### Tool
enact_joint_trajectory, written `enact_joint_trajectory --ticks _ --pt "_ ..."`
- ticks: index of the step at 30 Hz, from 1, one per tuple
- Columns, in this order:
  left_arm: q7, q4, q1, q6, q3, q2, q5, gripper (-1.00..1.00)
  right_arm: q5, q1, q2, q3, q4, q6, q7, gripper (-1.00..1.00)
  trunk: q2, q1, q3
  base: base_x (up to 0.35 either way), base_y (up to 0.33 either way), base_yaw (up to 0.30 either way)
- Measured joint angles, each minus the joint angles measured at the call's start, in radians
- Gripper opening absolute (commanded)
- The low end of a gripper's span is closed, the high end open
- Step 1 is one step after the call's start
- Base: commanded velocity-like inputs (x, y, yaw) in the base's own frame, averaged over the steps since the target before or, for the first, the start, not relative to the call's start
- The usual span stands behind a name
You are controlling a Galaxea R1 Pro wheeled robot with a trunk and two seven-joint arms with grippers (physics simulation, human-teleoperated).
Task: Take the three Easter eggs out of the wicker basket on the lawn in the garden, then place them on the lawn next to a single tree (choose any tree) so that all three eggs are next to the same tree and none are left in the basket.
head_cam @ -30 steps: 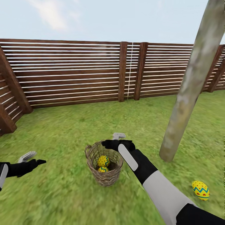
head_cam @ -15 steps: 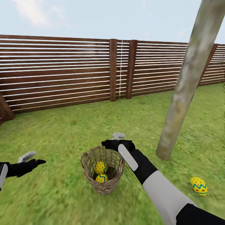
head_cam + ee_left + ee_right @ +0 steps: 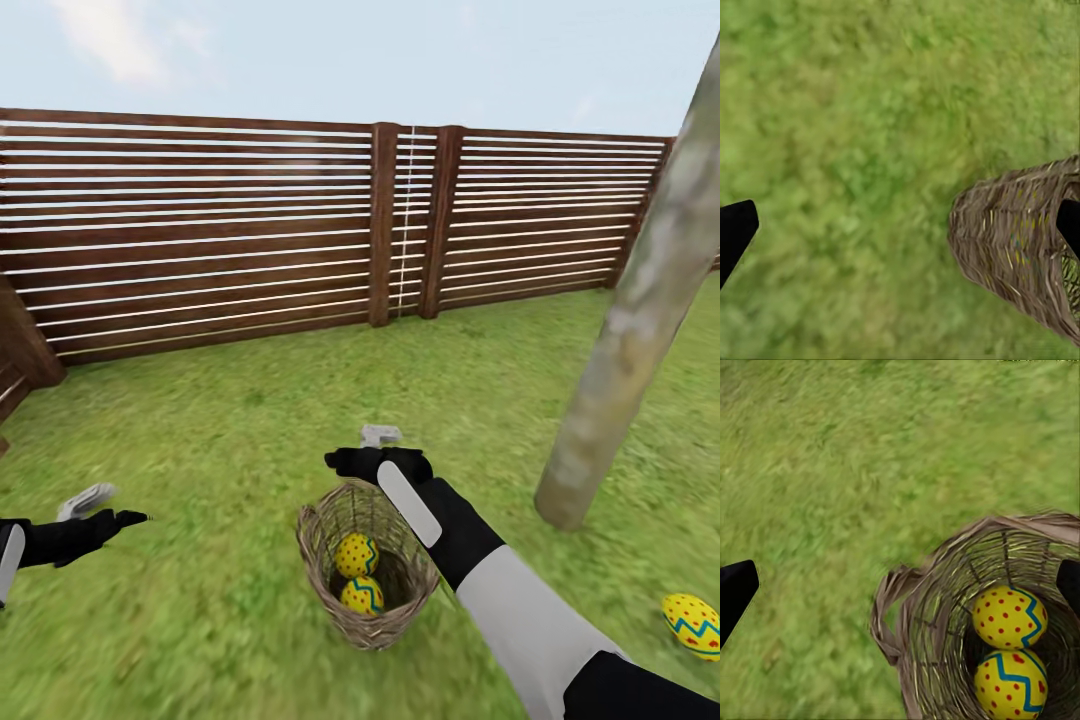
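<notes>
The right gripper (image 3: 378, 437) hangs just above the far rim of the basket (image 3: 330, 575), its fingers spread wide and holding nothing. In the right wrist view two eggs (image 3: 1009, 617) (image 3: 1011, 684) lie touching each other inside the basket (image 3: 919, 637). The left gripper (image 3: 100, 505) hovers over the lawn (image 3: 220, 420) well to the left of the basket, also spread wide and empty. A third egg (image 3: 693, 625) lies on the grass to the right of the basket, near the foot of the tree (image 3: 640, 320). A slatted fence (image 3: 250, 240) stands behind the basket.
</notes>
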Motion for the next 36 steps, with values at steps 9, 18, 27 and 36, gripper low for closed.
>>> enact_joint_trajectory --ticks 9,18,27,36 --pt "0.0 0.0 0.0 -0.001 0.0 -0.001 0.0 1.0 0.002 0.0 0.0 0.0 0.002 0.001 -0.006 1.0 0.0 0.0 0.0 0.203 0.088 0.094" --pt "0.0 -0.001 0.0 -0.001 0.0 -0.003 0.0 1.0 0.0 -0.001 0.0 -0.009 0.159 0.068 -0.106 1.0 0.0 0.001 0.0 0.012 0.003 0.003" --pt "0.001 -0.001 0.0 -0.001 0.0 -0.004 0.0 1.0 0.0 -0.002 0.0 -0.066 0.183 0.112 -0.168 1.0 0.0 0.001 0.0 0.0 0.0 0.0" --pt "0.001 -0.001 0.0 0.0 -0.001 -0.005 0.0 1.0 0.0 -0.002 0.0 -0.073 0.22 0.132 -0.169 1.0 0.0 0.001 0.0 0.0 0.0 0.0"
